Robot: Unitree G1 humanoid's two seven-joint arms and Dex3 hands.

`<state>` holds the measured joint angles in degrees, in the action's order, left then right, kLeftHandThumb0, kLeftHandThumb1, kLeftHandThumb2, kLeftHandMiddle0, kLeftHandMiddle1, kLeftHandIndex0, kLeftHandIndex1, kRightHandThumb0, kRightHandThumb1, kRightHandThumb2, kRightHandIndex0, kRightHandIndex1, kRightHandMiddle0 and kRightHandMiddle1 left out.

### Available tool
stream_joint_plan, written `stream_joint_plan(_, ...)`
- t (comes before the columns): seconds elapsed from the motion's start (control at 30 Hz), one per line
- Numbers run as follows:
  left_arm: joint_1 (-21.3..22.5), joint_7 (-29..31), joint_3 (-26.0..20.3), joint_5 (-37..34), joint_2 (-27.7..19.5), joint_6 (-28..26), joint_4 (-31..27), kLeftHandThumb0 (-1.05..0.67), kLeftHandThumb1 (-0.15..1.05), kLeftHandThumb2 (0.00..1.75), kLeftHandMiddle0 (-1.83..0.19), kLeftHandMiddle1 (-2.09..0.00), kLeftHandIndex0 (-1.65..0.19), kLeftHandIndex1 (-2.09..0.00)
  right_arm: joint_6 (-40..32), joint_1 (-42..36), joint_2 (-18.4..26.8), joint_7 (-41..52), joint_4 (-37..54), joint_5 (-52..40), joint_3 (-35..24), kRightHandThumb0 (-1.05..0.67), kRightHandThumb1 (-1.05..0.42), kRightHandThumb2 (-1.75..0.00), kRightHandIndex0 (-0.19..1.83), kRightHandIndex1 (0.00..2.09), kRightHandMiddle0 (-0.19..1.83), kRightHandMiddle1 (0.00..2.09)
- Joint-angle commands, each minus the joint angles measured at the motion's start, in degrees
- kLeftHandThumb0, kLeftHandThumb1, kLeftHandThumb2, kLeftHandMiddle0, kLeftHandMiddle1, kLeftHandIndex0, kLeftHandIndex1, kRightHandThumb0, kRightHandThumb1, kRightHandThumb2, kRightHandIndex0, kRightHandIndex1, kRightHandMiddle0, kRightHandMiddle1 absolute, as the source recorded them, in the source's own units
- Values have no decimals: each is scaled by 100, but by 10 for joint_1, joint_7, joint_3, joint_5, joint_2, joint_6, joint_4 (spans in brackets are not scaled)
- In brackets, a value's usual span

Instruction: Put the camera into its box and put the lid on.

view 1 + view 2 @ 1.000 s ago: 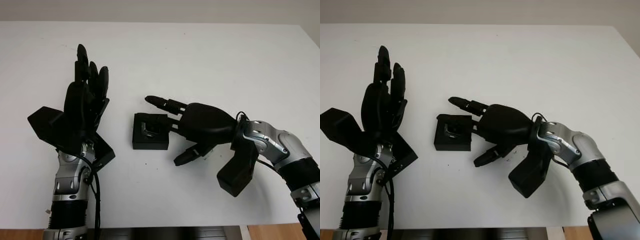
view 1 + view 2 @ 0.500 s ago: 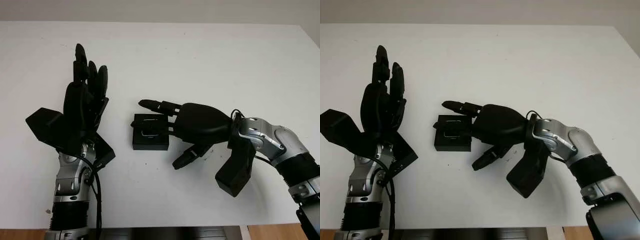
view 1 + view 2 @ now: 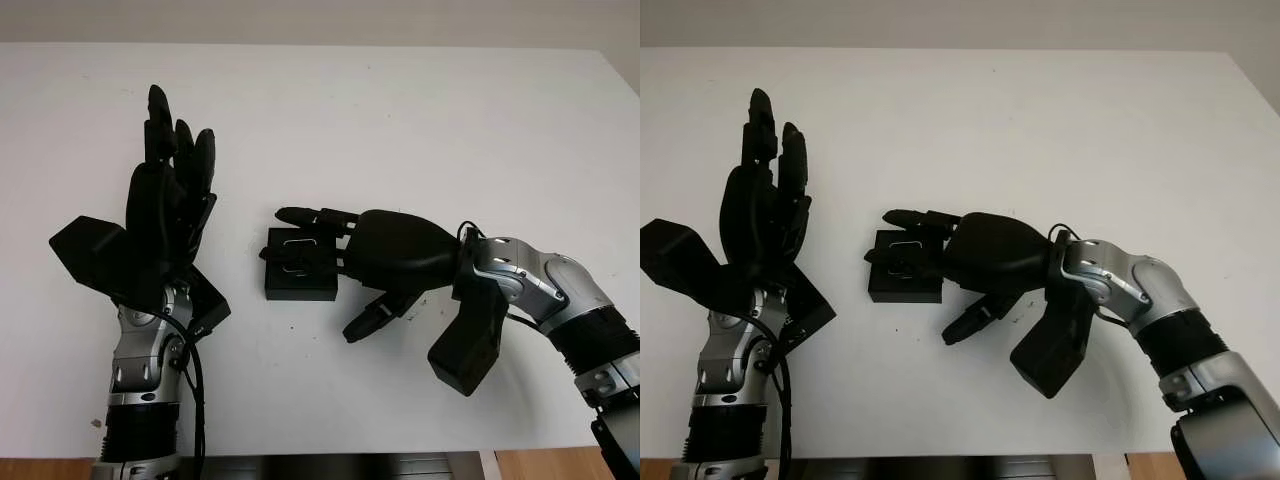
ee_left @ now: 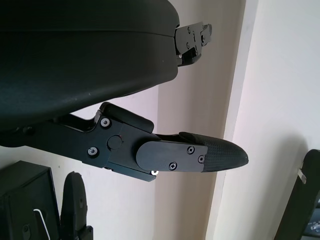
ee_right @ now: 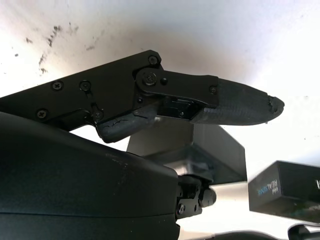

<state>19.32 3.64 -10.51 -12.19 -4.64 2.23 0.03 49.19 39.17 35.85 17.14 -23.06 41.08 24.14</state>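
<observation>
Right hand over the box, left hand off to the side

In the head views, we see the black box (image 3: 300,265) at centre frame on the white table (image 3: 420,110), its long axis running left to right. Our right hand (image 3: 385,250) reaches in from the right, two fingers (image 3: 310,215) laid over the box top and the thumb hanging below it; whether they pinch anything we cannot tell. Our left hand (image 3: 165,215) stands upright at the left, open, well apart.

In the left wrist view, the box (image 4: 22,200) sits at lower left.

In the right wrist view, a box (image 5: 287,192) sits near the centre beside one finger (image 5: 235,102).
</observation>
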Motion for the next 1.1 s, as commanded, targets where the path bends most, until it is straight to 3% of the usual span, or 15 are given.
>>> stream_joint_plan(0.0, -3, 3, -5, 1, -6, 10, 0, -74, 105, 32, 19, 0, 19, 0, -14, -11, -3, 22, -8, -12, 10, -99, -105, -63, -18, 2, -8, 4)
stream_joint_plan(0.43, -9, 21, -6, -4, -27, -11, -16, -75, 105, 35, 19, 0, 19, 0, -39, 3, -13, -18, -61, -1, 4, -93, -105, -58, -19, 0, -19, 1)
stream_joint_plan(0.83, -9, 24, -6, -4, -27, -14, -19, -74, 105, 36, 19, 0, 19, 0, -38, -2, -2, -34, -50, 18, 3, -94, -105, -59, -19, 0, -19, 2)
stream_joint_plan(1.07, -11, 26, -5, -1, -31, -18, -25, -74, 105, 39, 19, 0, 19, 0, -95, -16, -39, 26, -36, -163, -55, -90, -105, -61, -19, 0, -19, 1)
